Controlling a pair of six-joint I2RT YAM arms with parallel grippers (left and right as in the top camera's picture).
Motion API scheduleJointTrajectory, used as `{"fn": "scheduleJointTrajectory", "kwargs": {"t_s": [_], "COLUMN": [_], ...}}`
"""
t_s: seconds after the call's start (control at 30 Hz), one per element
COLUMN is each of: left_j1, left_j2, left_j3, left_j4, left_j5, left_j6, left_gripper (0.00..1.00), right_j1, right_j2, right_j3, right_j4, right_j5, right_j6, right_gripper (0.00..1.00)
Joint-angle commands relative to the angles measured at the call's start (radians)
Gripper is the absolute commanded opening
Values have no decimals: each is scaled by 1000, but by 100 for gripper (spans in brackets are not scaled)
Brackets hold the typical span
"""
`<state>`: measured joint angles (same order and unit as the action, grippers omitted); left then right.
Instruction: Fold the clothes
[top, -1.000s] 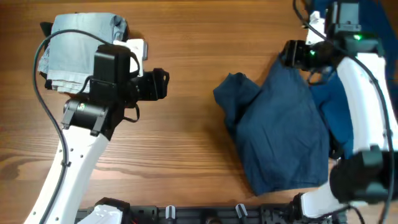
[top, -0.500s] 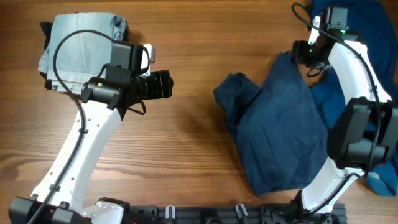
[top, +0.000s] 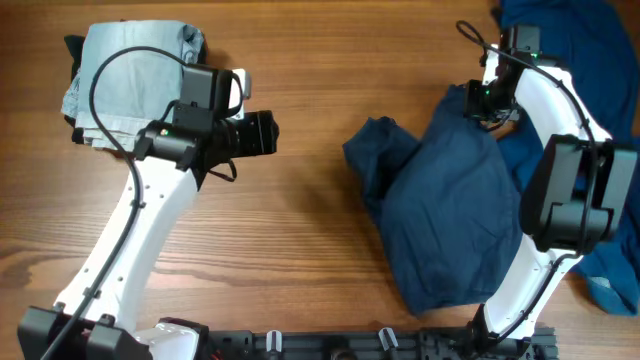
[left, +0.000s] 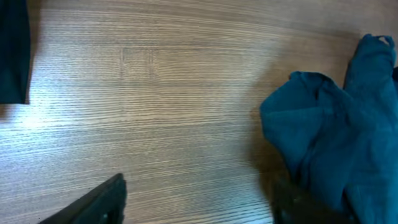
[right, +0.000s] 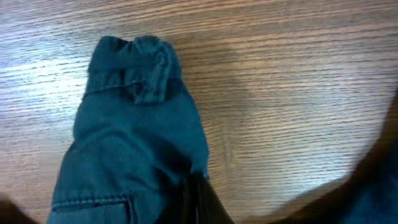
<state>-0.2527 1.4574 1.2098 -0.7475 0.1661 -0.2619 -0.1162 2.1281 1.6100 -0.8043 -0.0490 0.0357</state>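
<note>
1. Grip firmly with the right gripper (top: 488, 98), which looks pinched closed on the far edge of the crumpled dark blue cotton garment (top: 450, 200), right of centre on the brown wooden worktop (top: 300, 250).
2. Draw that edge up and taut to spread the cloth flat before folding.
3. Bring in the left gripper (top: 268, 133), spread wide and empty over bare wood, for the bunched corner.
4. Count:
   - Two dark garments, one folded under the pale grey one.
   - One folded pale grey garment (top: 125, 75), far left.
   - One blue cloth heap (top: 610, 50) at the right edge, number of pieces unclear.
   - Two grippers.
</note>
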Motion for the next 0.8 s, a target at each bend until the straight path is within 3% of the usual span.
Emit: {"fn": "scheduleJointTrajectory", "kwargs": {"t_s": [0.0, 0.03, 0.1, 0.27, 0.33, 0.4, 0.43, 0.53, 0.77], "left_j1": [9, 9, 9, 9, 9, 9, 9, 9, 9], "left_j2": [9, 9, 9, 9, 9, 9, 9, 9, 9], "left_j3": [-5, -5, -5, -5, -5, -5, -5, -5, -5], "left_j4": [31, 38, 56, 113, 112, 107, 104, 100, 94], "left_j5": [5, 5, 5, 6, 9, 9, 9, 9, 9], "left_j6": [-8, -8, -8, -8, -8, -8, -8, -8, -8], "left_gripper": [45, 37, 32, 28, 46, 70, 77, 80, 80], "right_j1": [19, 21, 32, 108, 117, 116, 116, 115, 88], "right_j2": [-42, -62, -119, -293, -303, -261, -220, -56, 203], "right_j3": [130, 185, 323, 500, 498, 489, 489, 489, 489], "right_j4": [-54, -87, -155, -206, -245, -290, -310, -322, -356], "right_j5": [-95, -131, -221, -245, -124, -55, -31, -13, 83], "right_j6": [-3, -3, -4, -7, 20, 19, 19, 39, 156], "right_gripper": [4, 4, 4, 4, 9, 55, 63, 74, 75]}}
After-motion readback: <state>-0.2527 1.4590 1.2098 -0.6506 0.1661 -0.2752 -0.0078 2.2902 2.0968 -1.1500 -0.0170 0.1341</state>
